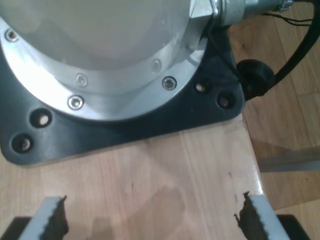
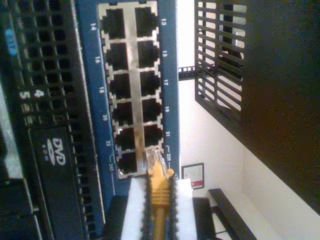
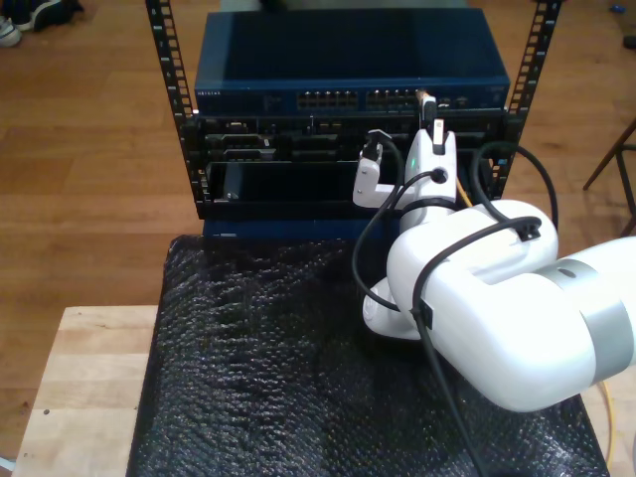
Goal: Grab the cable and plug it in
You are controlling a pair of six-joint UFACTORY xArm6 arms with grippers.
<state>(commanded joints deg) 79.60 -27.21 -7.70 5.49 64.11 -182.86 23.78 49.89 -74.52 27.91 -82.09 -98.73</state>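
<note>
The orange-yellow cable (image 2: 160,192) runs between the white pads of my second gripper (image 2: 159,202), which is shut on its orange boot. Its clear plug (image 2: 154,161) points at the blue switch (image 2: 169,75), its tip at the mouth of a port in the lowest rows near labels 23 and 24. I cannot tell if it is seated. In the exterior view my second gripper (image 3: 429,117) is up against the switch (image 3: 348,70), with the cable (image 3: 459,189) trailing down behind the arm. My first gripper (image 1: 152,207) stands open over bare wood, holding nothing.
A silver robot base (image 1: 100,60) on a black plate sits on the wooden table (image 1: 175,170) ahead of my first gripper. A server with a DVD drive (image 2: 52,150) lies beside the switch. Black rack posts (image 3: 164,60) frame the rack. A black mat (image 3: 258,358) covers the table.
</note>
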